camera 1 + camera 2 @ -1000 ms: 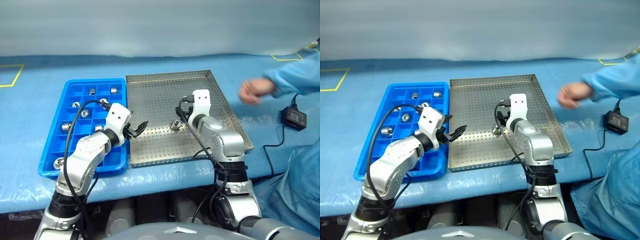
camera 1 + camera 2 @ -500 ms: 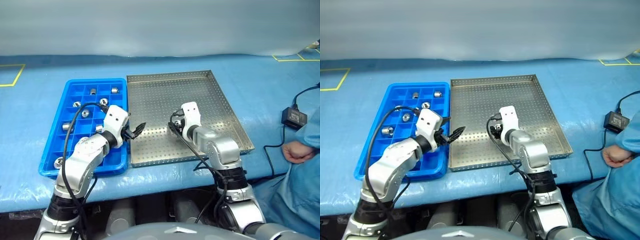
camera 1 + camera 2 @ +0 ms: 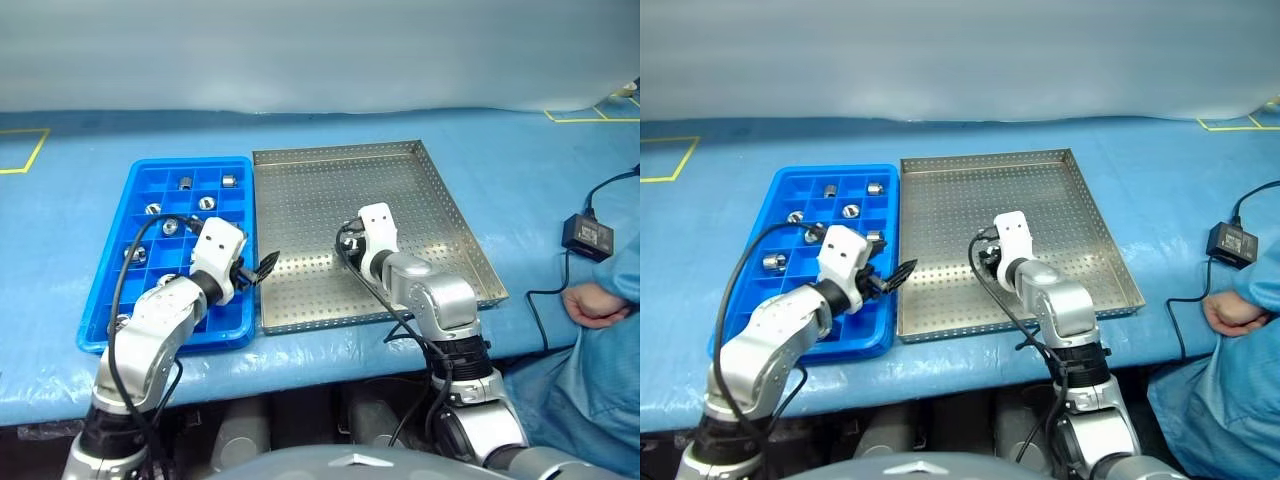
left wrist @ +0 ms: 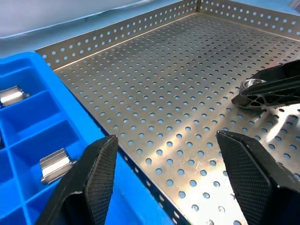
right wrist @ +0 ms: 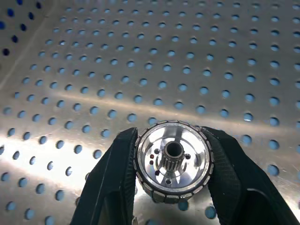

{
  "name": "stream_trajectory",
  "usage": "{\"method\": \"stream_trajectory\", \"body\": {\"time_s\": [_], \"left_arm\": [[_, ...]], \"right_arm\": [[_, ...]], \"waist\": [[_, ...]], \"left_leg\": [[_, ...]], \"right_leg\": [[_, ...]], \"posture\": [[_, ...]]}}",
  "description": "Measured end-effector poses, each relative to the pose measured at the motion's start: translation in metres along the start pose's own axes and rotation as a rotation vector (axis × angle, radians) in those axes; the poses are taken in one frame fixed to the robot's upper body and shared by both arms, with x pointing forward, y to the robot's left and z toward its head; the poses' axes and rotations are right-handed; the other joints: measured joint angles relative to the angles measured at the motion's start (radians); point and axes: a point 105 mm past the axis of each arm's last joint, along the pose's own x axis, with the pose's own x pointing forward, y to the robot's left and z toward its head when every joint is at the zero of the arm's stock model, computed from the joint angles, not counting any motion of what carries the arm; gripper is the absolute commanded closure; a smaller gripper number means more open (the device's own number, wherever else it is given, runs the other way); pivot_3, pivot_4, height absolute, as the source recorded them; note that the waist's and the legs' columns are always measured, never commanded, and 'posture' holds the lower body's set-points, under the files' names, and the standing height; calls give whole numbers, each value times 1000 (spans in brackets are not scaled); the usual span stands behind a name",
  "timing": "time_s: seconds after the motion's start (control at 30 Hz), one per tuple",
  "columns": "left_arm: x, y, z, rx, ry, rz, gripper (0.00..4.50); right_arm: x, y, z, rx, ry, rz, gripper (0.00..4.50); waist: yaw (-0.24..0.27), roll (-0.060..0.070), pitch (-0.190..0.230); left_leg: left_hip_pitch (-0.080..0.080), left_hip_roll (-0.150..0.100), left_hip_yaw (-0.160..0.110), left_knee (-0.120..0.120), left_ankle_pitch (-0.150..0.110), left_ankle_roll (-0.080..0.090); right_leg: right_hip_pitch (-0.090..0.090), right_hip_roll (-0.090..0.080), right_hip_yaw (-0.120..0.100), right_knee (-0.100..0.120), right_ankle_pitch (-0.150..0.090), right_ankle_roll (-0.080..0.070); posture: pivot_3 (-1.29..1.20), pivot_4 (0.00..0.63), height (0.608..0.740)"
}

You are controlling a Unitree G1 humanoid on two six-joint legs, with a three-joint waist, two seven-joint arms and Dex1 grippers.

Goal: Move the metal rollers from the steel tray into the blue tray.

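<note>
On the blue-covered table (image 3: 520, 180), right gripper (image 5: 171, 187) pinches the last metal roller (image 5: 171, 164) mid steel tray (image 3: 400, 150); shallow grip risks a drop before the blue tray (image 3: 140, 170); left gripper (image 4: 171, 180) gapes empty.

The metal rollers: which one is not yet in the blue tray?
The roller between the right end effector's fingers, on the steel tray; the others lie in blue tray compartments.

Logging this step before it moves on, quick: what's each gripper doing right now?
Left gripper: open, holding nothing, over the seam between the blue tray and the steel tray.
Right gripper: fingers shut on a metal roller.
</note>
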Motion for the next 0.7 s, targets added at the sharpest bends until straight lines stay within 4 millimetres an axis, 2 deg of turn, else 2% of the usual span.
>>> {"method": "stream_trajectory", "body": {"time_s": [0.2,0.33,0.5,0.7], "left_arm": [[-38,10,0,11,24,113,843],[-63,18,-3,16,60,204,843],[-78,18,-15,-11,118,261,843],[-80,15,-13,-20,103,281,843]], "right_arm": [[-10,80,33,-197,-93,390,2791],[-11,117,44,-263,-130,538,2791],[-4,138,45,-294,-133,608,2791],[6,138,32,-316,-87,597,2791]], "waist": [[20,0,0],[53,0,0],[96,-1,0],[125,-1,0]], "left_leg": [[1,1,-3,-1,0,0],[1,0,-3,0,0,0],[1,0,-3,0,0,0],[0,0,-4,1,0,-1]], "right_leg": [[1,0,-2,0,-3,-5],[1,0,-3,0,-4,-6],[2,-2,-4,-1,-5,-7],[2,-2,-6,-1,-6,-9]], "posture": [[225,150,740],[292,150,740],[337,150,740],[357,150,740]]}}
